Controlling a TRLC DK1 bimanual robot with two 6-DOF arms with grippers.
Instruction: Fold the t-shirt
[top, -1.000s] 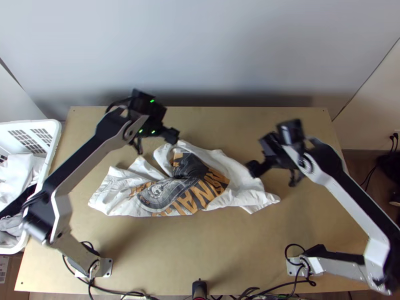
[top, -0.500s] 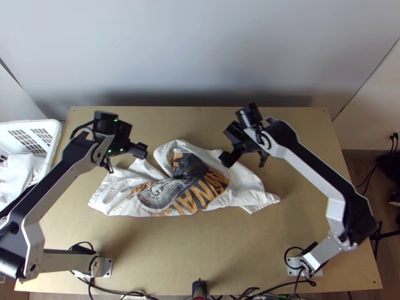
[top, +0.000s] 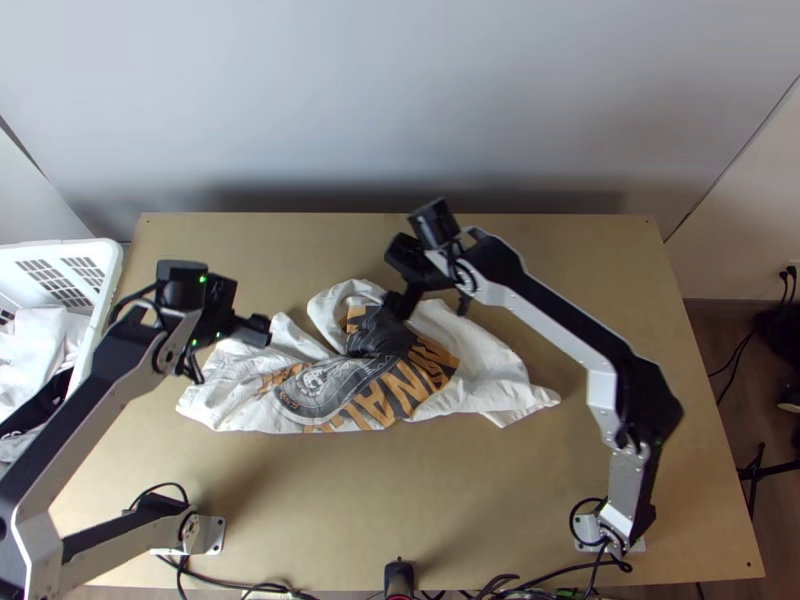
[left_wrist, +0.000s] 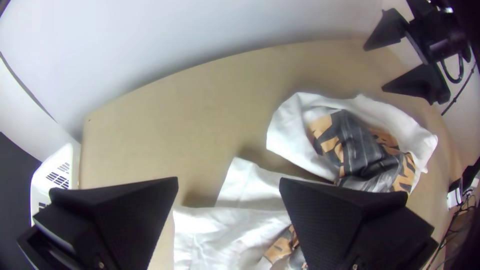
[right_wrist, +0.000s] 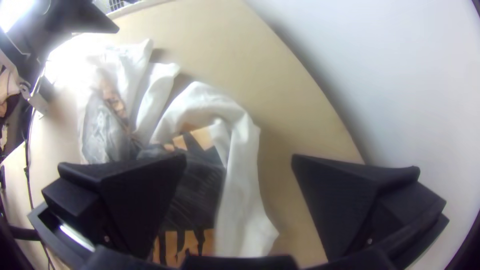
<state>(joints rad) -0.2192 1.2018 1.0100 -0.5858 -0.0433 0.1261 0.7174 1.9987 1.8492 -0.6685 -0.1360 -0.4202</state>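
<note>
Jaws wide apart above t-shirt (top: 335, 388)

t-shirt (top: 330, 390): 1 | arms: 2, left arm (top: 70, 440), right arm (top: 560, 325) | grippers: 2, left gripper (top: 228, 348), right gripper (top: 432, 303) | basket (top: 113, 270): 1 | table (top: 400, 500): 1 | cables (top: 228, 583): several, can't count

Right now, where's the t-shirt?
In the top view, the t-shirt lies bunched across the middle of the table, right of the white basket.
</note>
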